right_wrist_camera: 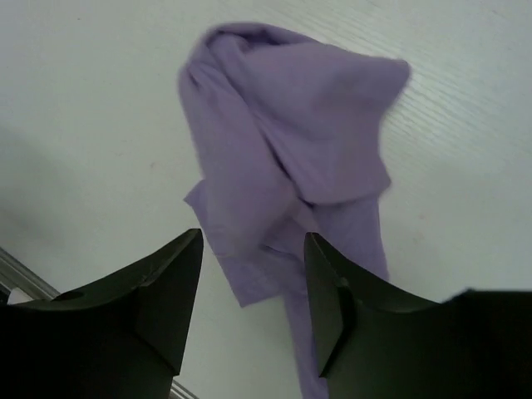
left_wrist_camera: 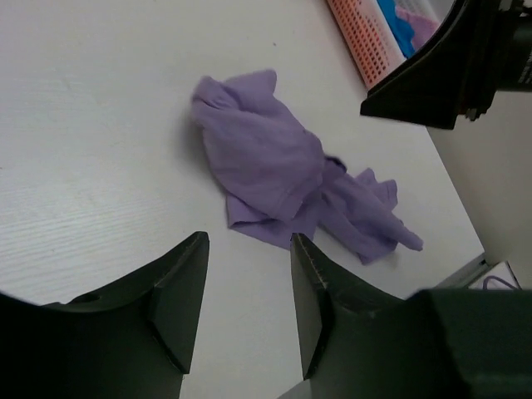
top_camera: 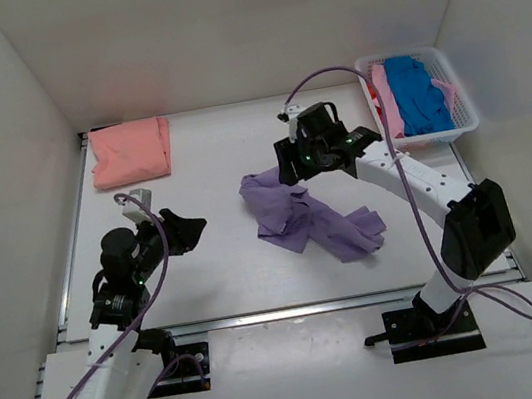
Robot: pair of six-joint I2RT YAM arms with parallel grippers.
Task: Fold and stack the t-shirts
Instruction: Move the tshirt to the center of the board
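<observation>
We see a white table (top_camera: 206,270) closed in on three sides by plain white walls: a back wall (top_camera: 239,32), a left wall (top_camera: 3,201) and a right wall (top_camera: 512,29). The walls stand directly at the edges of the table and together make a kind of open box. A thin metal rail (top_camera: 294,309) runs along the near edge of the table, and another rail (top_camera: 70,251) runs along its left edge. In front of the near rail lies a second white board (top_camera: 304,376). In the wrist views we notice a fine straight grain on the table top. The light is soft and even, and the shadows are pale.
</observation>
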